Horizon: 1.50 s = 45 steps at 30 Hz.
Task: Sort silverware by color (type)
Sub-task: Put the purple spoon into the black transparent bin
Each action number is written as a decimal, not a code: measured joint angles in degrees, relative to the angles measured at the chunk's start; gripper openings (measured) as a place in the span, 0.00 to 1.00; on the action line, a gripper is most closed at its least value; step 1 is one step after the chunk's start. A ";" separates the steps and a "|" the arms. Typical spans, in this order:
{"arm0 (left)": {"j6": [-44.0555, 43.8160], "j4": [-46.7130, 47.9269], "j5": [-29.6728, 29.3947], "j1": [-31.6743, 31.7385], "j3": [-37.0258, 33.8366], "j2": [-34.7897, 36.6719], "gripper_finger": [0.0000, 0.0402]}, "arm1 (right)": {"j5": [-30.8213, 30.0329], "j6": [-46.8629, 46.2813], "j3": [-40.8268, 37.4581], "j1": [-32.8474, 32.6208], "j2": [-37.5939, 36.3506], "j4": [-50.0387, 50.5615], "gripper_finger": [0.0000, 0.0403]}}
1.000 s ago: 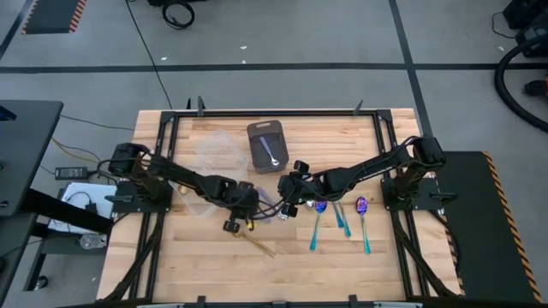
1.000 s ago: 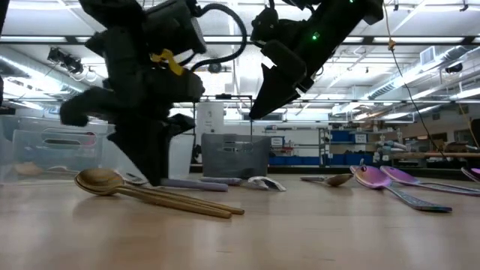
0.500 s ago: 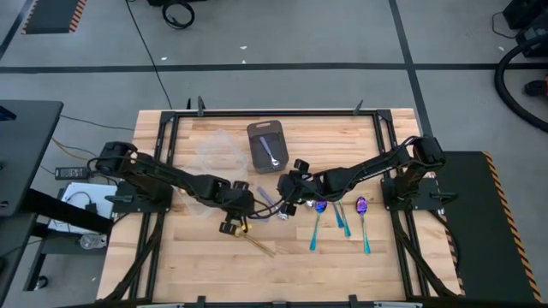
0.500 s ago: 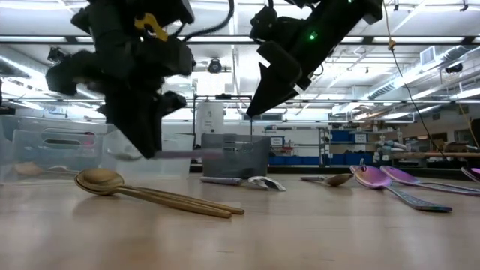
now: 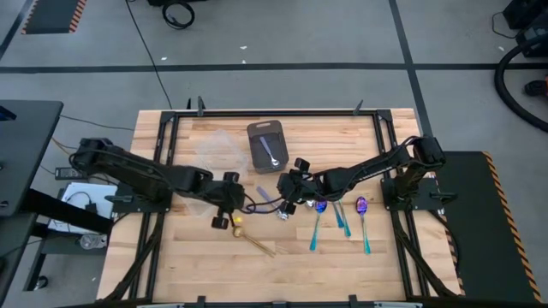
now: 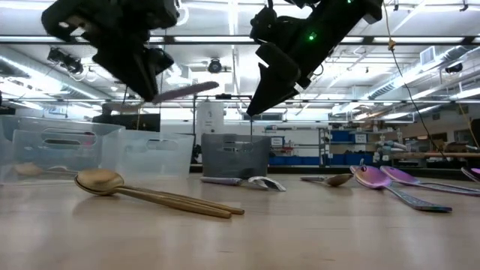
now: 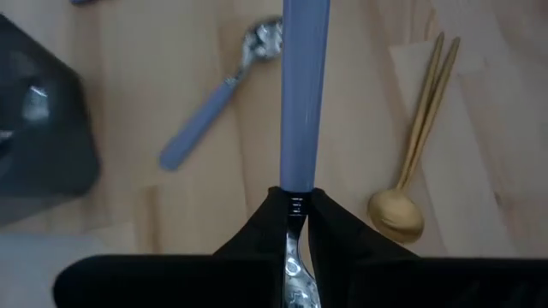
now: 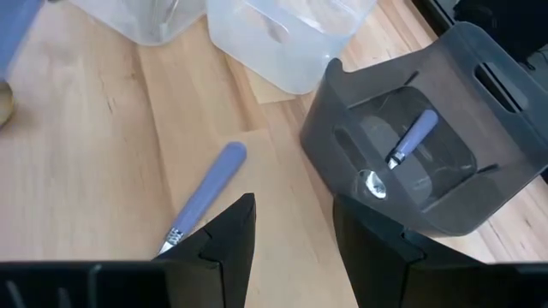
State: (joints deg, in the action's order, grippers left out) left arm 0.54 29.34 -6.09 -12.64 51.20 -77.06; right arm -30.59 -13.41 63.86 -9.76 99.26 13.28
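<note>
The left gripper (image 7: 296,224), raised above the table (image 5: 205,265) near its middle, has its jaws closed on a blue-handled spoon (image 7: 304,94): the silver neck and bowl are pinched between the jaws and the blue handle projects forward beyond their tips, well clear of the table in the low view. Below it a second blue-handled spoon (image 7: 218,96) lies flat on the wood, and just beside that, two gold spoons (image 7: 413,162) lie side by side, their bowls towards the gripper. The right gripper (image 8: 289,224) hovers near the table's middle, jaws partly open and holding nothing; the loose spoon on the table lies just ahead of and to one side of its tips, with its handle pointing away. Beyond those jaws stands a dark grey tray (image 8: 479,60) containing a third blue-handled spoon (image 8: 404,147), and next to the tray stand clear tubs (image 8: 282,43). In the high view, four purple-bowled spoons (image 5: 341,216) with teal handles lie together on the right half of the table, apart from both grippers. No brand, label or writing on any object can be read.
</note>
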 joint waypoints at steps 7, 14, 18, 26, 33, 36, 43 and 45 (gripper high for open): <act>0.08 3.43 -4.55 -1.27 0.02 3.19 0.08 | 0.15 -0.07 0.00 -0.02 0.00 0.08 0.41; 0.09 6.08 -7.73 -2.40 0.04 5.47 0.05 | 0.15 0.07 0.00 -0.13 0.00 0.02 0.41; 0.15 6.81 -8.37 -2.43 0.09 6.68 0.01 | 0.17 0.07 0.00 -0.13 0.00 -0.15 0.41; -0.11 10.26 -11.63 -2.69 0.02 8.65 0.00 | 0.20 0.39 -0.02 -0.24 0.00 -0.50 0.41; -2.98 8.61 -11.69 -2.36 0.02 7.44 0.04 | 9.16 -1.89 -0.02 -0.46 0.00 0.02 0.41; -4.29 6.88 -11.81 -2.39 0.13 6.20 0.07 | 10.60 -0.92 -0.59 -1.65 0.00 0.43 0.41; -6.99 5.16 -12.20 -2.74 0.02 2.19 0.17 | 8.80 -3.35 -5.52 -2.58 0.75 -8.76 0.45; -8.78 5.62 -12.20 -3.59 0.04 1.66 0.20 | 7.32 -4.05 -5.88 -2.99 1.76 -9.27 0.47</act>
State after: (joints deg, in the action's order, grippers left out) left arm -8.25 34.96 -18.29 -16.23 51.24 -75.40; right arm -23.27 -17.46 57.97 -12.75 101.02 4.01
